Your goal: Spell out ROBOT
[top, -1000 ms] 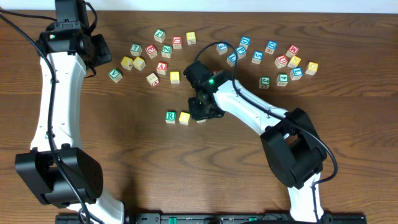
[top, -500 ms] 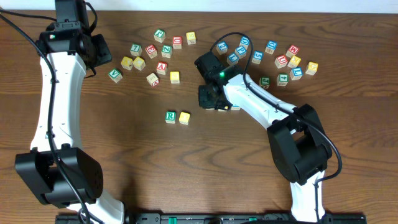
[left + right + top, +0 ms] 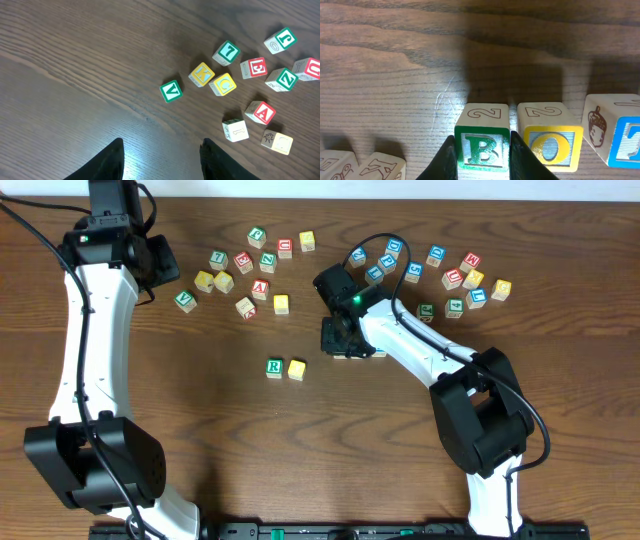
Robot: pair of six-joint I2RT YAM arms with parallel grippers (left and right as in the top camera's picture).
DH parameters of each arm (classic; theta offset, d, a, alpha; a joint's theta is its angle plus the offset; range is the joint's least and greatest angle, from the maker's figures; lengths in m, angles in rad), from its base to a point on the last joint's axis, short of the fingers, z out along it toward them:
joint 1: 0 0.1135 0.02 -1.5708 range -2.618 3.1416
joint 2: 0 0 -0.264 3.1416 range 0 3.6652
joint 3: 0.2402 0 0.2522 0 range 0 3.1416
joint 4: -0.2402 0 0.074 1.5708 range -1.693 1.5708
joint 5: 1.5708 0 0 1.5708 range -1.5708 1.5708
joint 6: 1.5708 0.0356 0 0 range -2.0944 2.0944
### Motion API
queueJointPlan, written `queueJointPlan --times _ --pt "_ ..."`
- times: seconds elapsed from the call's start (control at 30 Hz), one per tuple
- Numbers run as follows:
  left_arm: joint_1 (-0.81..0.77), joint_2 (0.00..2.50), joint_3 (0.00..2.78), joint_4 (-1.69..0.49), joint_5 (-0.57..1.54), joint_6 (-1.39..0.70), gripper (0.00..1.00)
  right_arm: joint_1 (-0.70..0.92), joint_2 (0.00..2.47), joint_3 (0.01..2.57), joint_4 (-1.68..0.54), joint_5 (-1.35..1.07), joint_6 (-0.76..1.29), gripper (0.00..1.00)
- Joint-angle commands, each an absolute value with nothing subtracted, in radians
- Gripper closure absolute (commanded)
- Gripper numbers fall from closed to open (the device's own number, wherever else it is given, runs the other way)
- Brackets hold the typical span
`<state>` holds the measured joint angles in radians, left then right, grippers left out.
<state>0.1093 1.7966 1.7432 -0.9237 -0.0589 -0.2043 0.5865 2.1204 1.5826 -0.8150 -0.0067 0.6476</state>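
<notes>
B block point(image 3: 481, 150) sits on the surface just beside a yellow O block point(image 3: 550, 146), right tool point(image 3: 482, 141) pinching its sides: open to let go of it here, then rise clear without it.

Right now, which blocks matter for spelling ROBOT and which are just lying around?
For the job: green R block, yellow block beside it, green B block, yellow O block, blue T block.
Lying about: green V, yellow K, yellow C, red A, green Z.
</notes>
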Motion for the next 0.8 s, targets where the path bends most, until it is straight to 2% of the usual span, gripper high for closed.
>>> queueJointPlan --times 0.0,0.17,0.4,0.77 --pt "0.111 1.784 1.735 -0.926 -0.068 -0.187 0.52 0.581 2.131 1.578 -0.826 0.017 0.677 0.83" --pt "0.111 1.784 1.735 -0.926 -0.068 -0.187 0.51 0.581 2.13 1.578 -0.827 0.015 0.677 0.81" --pt "0.111 1.784 1.735 -0.926 -0.068 -0.187 0.51 0.58 2.13 1.61 -0.849 0.018 0.664 0.65" --pt "0.111 1.784 1.735 -0.926 -0.068 -0.187 0.52 0.585 2.122 1.734 -0.898 -0.023 0.537 0.58"
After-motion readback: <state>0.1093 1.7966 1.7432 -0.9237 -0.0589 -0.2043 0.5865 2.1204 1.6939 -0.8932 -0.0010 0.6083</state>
